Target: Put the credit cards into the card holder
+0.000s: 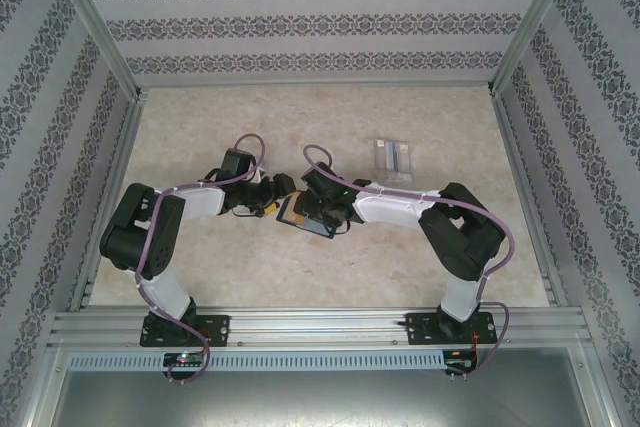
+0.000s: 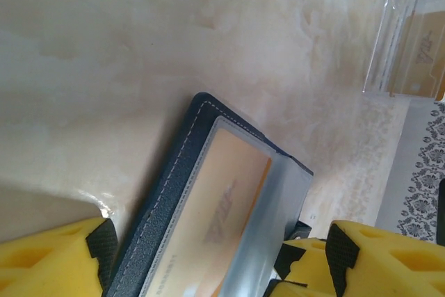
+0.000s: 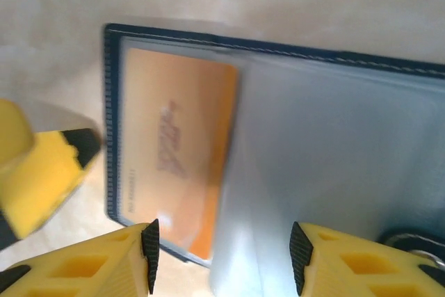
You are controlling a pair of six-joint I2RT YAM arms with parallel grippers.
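Note:
The card holder [image 3: 334, 137] lies open on the table, dark navy outside and pale grey-blue inside. An orange-yellow credit card [image 3: 174, 158] sits in its left pocket under a clear sleeve. My right gripper [image 3: 224, 255] is open just above the wallet, its fingers straddling a raised pale flap. My left gripper [image 2: 221, 252] is open, its fingers either side of the card holder [image 2: 174, 193] and its orange card [image 2: 208, 220]. From above, both grippers [image 1: 275, 197] [image 1: 318, 202] meet over the wallet [image 1: 305, 219]. The blue card is hidden.
A clear plastic box [image 1: 392, 155] stands on the table beyond the right arm, and an orange-tan card shows inside the box [image 2: 410, 46]. Patterned walls enclose the pale tabletop [image 1: 200, 127] on three sides.

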